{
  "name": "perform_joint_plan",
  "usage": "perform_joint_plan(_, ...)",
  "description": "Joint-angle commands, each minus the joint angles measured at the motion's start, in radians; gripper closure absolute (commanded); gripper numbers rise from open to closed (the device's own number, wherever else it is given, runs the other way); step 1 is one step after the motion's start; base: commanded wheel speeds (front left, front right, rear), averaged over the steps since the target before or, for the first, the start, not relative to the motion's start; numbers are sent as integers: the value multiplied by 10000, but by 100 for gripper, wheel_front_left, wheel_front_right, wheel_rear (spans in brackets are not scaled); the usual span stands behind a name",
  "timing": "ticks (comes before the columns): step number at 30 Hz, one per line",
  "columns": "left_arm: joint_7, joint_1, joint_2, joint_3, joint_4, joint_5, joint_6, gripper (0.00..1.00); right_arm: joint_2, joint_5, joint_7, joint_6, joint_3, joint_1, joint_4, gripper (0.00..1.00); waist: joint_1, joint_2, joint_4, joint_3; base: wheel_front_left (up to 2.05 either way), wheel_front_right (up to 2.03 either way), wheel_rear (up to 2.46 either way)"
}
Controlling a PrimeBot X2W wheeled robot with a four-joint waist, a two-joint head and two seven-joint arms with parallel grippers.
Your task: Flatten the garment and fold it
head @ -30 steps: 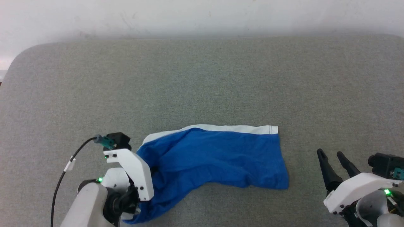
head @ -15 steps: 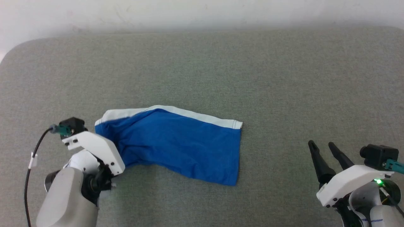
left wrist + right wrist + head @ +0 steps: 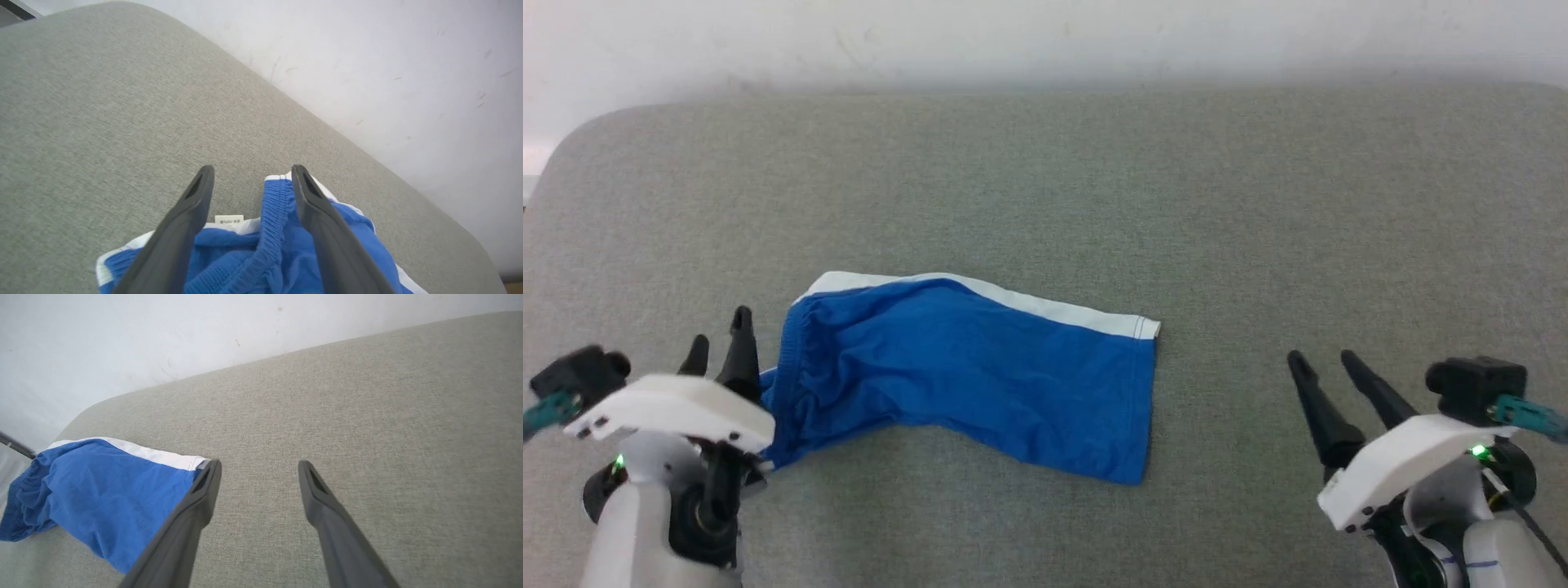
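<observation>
The blue shorts [image 3: 980, 392] lay on the grey fabric-covered surface [image 3: 1045, 180], left of its middle in the head view; they stretched sideways, with the white stripe [image 3: 1045, 309] along the far edge and the leg hem [image 3: 1150, 408] toward the robot's right. The gathered waistband [image 3: 799, 376] was bunched and wrinkled at the robot's left, just beside the left gripper [image 3: 719, 331]; from the head view I could not tell whether its dark fingers touched the cloth.

The left wrist view made that end plainer; the two fingers stood spread wide and pinched nothing, the ribbed elastic ran up between them underneath, and a small white label [image 3: 229, 219] lay at the inner edge of the shorts.

The right gripper [image 3: 1321, 359] sat at the lower right, fingers spread with bare surface between them; the head view placed it well apart from the shorts. Its own wrist view set the hem corner right against one finger in the picture, and gave the crumpled waistband end far off below the white wall [image 3: 163, 343].
</observation>
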Motion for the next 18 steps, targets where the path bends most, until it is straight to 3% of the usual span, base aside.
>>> perform_joint_plan(1, -663, 492, -95, 64, -468, 205, -184, 0, 22, 0, 302, -9, 141, -229, -95, 0, 0, -1, 106, 1, 0, 0, 0)
perform_joint_plan(5, -2797, 1128, -45, -146, -1029, 1240, -646, 0, 22, -446, 1165, -9, 837, -984, 46, 0, 0, -1, 210, 151, 0, 0, 0)
perform_joint_plan(8, -3827, 1306, -81, -376, -1039, 1943, -821, 0, 22, -635, 1780, -9, 1216, -1806, 603, 0, 0, -1, 315, 282, 0, 0, 0)
perform_joint_plan(18, -4170, 1107, -678, -162, -1447, 3348, -1271, 0, 22, -1916, 3607, -9, 2372, -4233, 3423, 0, 0, -1, 711, 838, 0, 0, 0)
